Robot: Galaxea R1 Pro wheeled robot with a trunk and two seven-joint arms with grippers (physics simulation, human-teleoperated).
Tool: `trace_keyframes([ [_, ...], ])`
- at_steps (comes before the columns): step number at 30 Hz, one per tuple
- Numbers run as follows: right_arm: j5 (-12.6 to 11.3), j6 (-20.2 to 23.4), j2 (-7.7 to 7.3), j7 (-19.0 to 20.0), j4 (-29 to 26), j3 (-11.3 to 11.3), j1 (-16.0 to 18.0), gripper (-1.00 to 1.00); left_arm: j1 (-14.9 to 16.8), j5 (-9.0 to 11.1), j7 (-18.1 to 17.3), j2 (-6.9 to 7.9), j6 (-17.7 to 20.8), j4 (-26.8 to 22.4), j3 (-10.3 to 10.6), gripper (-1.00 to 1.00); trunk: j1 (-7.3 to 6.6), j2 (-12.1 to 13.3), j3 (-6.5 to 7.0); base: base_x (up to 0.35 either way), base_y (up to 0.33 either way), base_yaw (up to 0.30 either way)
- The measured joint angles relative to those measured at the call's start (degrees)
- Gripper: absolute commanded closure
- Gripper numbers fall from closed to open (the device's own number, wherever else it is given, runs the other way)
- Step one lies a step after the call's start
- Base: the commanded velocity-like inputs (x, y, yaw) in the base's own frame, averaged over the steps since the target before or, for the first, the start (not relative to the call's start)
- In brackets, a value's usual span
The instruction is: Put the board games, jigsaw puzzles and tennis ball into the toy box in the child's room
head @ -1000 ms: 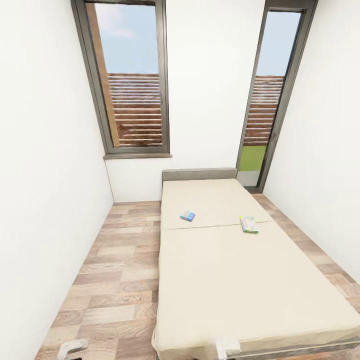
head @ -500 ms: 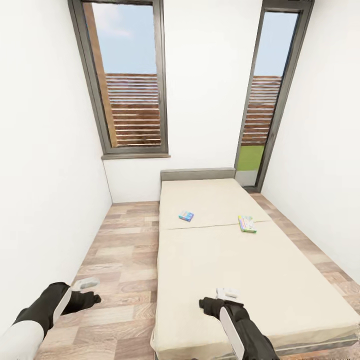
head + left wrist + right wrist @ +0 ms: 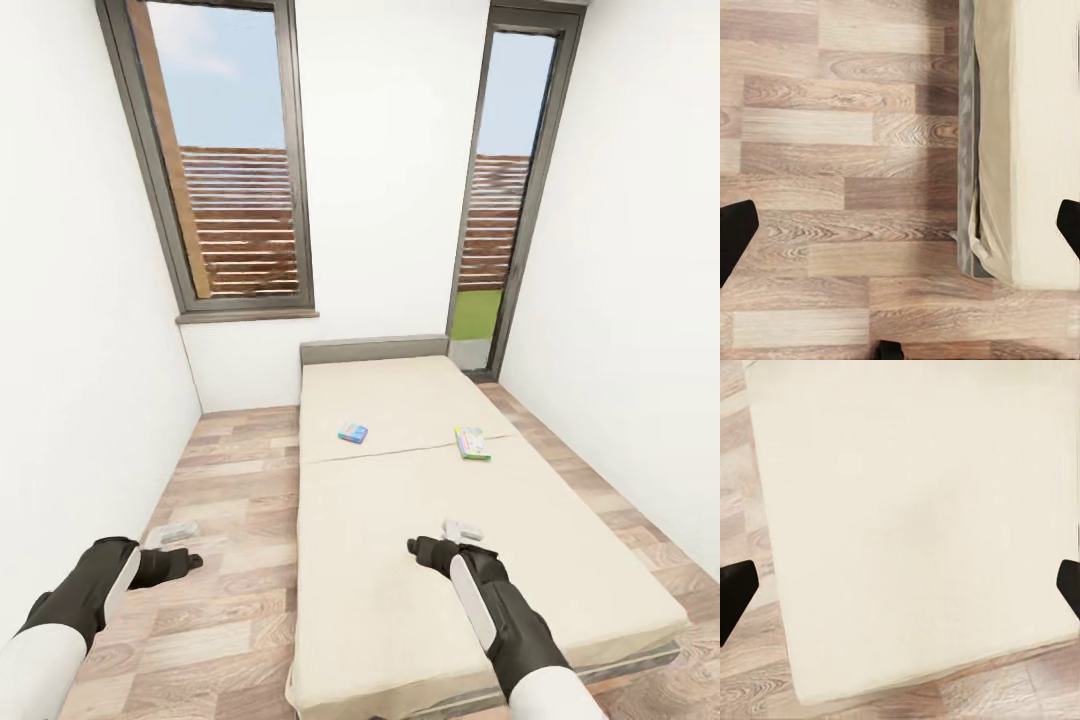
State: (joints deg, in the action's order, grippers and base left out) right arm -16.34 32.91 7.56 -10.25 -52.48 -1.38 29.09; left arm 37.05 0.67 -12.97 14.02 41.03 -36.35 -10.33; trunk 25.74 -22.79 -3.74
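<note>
Two board games lie on the bed (image 3: 420,560) near its middle seam: a small blue one (image 3: 352,432) towards the left and a green-edged multicolour one (image 3: 472,443) towards the right. My right gripper (image 3: 462,529) hovers open over the near half of the mattress (image 3: 915,510), well short of both games, with nothing between its fingers (image 3: 735,589). My left gripper (image 3: 175,534) is open over the wood floor beside the bed's near corner (image 3: 979,255). The table, toy box, jigsaw puzzles and tennis ball are out of view.
A strip of wood floor (image 3: 230,520) runs along the bed's left side between it and the white wall (image 3: 70,380). A narrower strip lies on the right. A window (image 3: 225,170) and a tall glass door (image 3: 500,200) stand behind the grey headboard (image 3: 375,349).
Both arms have risen from the picture's lower edge and reach forward. The camera has shifted, so the bed and windows sit further left in the picture. The games lie as before.
</note>
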Motion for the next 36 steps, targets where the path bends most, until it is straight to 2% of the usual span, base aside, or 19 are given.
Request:
trace_keyframes([
  [7, -0.03, 0.04, -0.01, -0.10, -1.43, 0.07, 0.61, -1.00, 0.00, 0.08, -0.01, 0.40, 0.18, -1.96, -0.34, -1.00, -0.01, 0.00, -0.01, 0.018, 0.002, -0.003],
  [12, -0.10, 0.04, -0.20, 0.01, -4.60, 0.15, 0.36, -1.00, 0.01, 0.07, 0.00, 0.39, 0.15, -4.08, -0.90, -1.00, -0.01, 0.00, -0.01, 0.099, 0.091, -0.064],
  [36, -0.26, -0.52, -0.16, 0.07, -5.19, 0.17, 0.12, -1.00, 0.01, 0.06, 0.01, 0.36, -0.06, -4.62, -1.29, -1.00, 0.00, 0.01, -0.01, 0.022, 0.132, -0.270],
])
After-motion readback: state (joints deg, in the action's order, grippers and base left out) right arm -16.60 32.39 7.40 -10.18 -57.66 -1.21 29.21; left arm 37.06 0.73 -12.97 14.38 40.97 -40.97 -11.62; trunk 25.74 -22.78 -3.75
